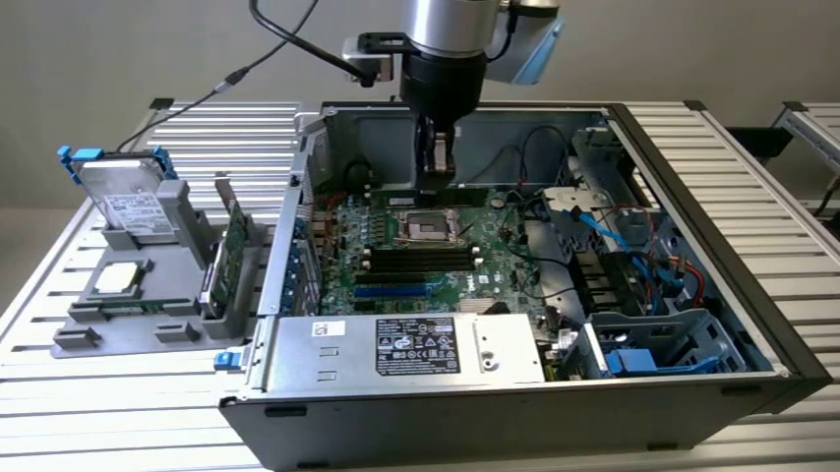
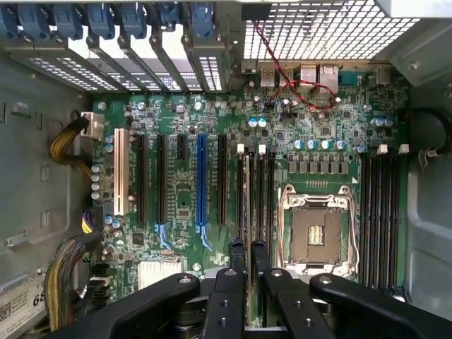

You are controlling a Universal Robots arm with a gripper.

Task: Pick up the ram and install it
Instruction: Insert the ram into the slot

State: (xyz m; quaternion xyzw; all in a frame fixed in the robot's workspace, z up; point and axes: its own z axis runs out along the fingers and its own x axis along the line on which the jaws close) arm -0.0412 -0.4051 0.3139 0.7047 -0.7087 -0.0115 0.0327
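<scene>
My gripper (image 1: 440, 177) hangs inside the open computer case, above the motherboard (image 1: 393, 280). Its fingers are shut on the ram (image 1: 400, 194), a long narrow green stick held level below the fingertips. In the wrist view the gripper (image 2: 247, 248) has the ram (image 2: 247, 201) between its fingers (image 2: 236, 248). The stick is seen edge-on there as a thin line, running along the black memory slots (image 2: 258, 205) beside the processor socket (image 2: 316, 236). The ram hangs above those slots, apart from the board.
A grey tray (image 1: 79, 339) at the exterior view's left carries a silver hard drive (image 1: 128, 200) and an upright green card (image 1: 236, 246). The power supply (image 1: 407, 349) fills the case's near side. Blue cables (image 1: 597, 231) and a drive cage (image 1: 656, 344) sit at the right.
</scene>
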